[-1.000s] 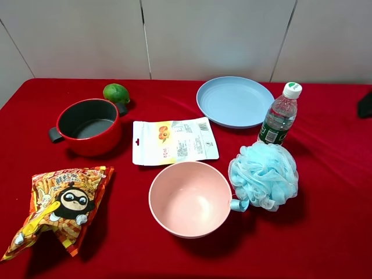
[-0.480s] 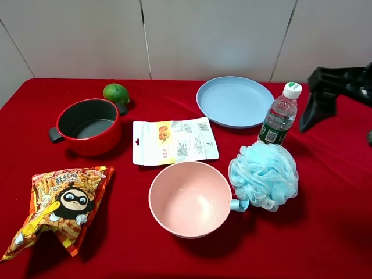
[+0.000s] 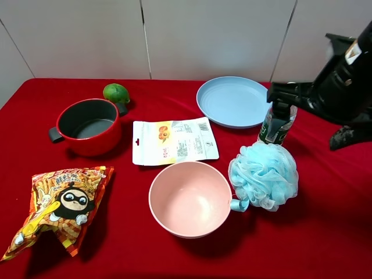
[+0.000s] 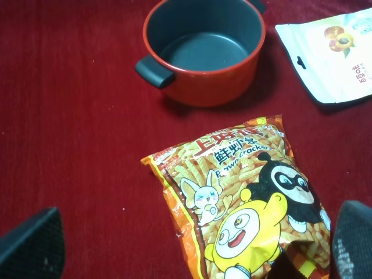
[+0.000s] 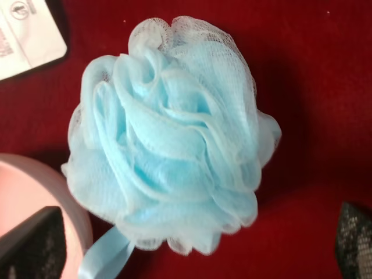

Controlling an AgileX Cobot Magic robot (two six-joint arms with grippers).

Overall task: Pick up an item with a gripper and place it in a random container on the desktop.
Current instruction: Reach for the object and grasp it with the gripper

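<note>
The light blue mesh pouf lies on the red desktop, right of the pale pink bowl and almost touching its rim. My right gripper hangs open, high above the pouf. In the right wrist view the pouf sits between the spread fingertips, with its ribbon loop towards the bowl's rim. My left gripper is open and empty above the snack bag; it does not show in the exterior view.
A clear water bottle stands just behind the pouf, partly covered by my right arm. Further off are a light blue plate, a white pouch, a red pot, a lime and a snack bag.
My right arm has come in from the right edge and moved left, over the water bottle and the pouf. The objects on the table have not moved.
</note>
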